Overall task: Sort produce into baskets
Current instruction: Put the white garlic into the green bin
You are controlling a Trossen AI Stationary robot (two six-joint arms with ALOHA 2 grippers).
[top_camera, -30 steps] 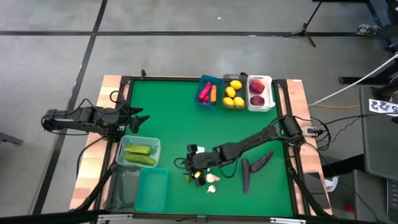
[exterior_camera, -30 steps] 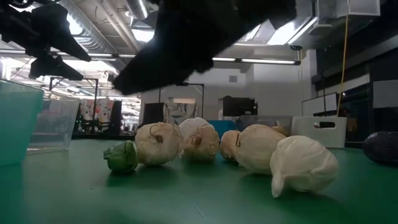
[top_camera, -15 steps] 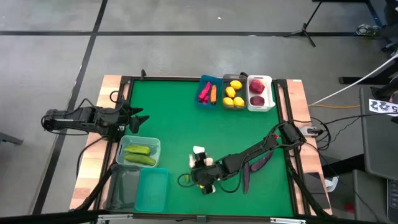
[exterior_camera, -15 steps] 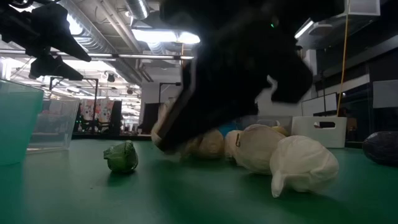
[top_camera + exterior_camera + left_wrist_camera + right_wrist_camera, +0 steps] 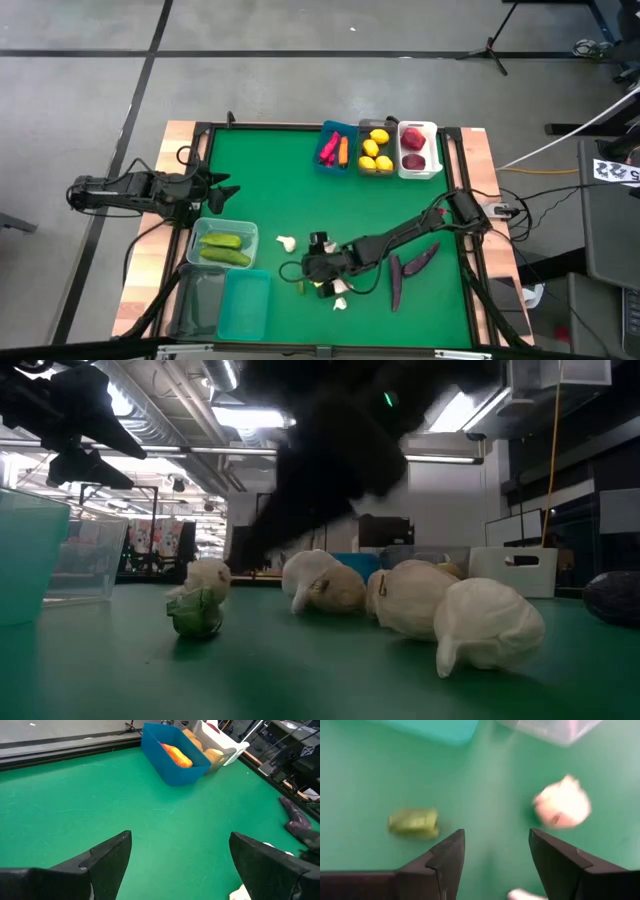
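Observation:
My right gripper (image 5: 306,268) is open and empty, low over the mat near the table's near edge. In the right wrist view its fingers (image 5: 495,862) stand between a small green vegetable (image 5: 413,822) and a lone white garlic (image 5: 563,805), touching neither. That garlic (image 5: 287,243) lies beside the pale clear bin (image 5: 222,232) that holds two cucumbers. More garlics (image 5: 340,295) lie in a cluster just behind the gripper, also in the low view (image 5: 415,598). Two dark eggplants (image 5: 405,272) lie to the right. My left gripper (image 5: 226,190) waits open at the table's left side.
At the far edge stand a blue bin (image 5: 333,147) with the carrot and pepper, a grey-clear bin (image 5: 376,148) with lemons and a white bin (image 5: 418,150) with apples. A dark clear bin (image 5: 200,300) and a teal bin (image 5: 245,305) stand at the near left.
My right gripper dipped toward the near edge onto the garlic cluster, then drew back up and toward the far left. One garlic has rolled out of the cluster toward the table's left and now lies alone beside the cucumber bin.

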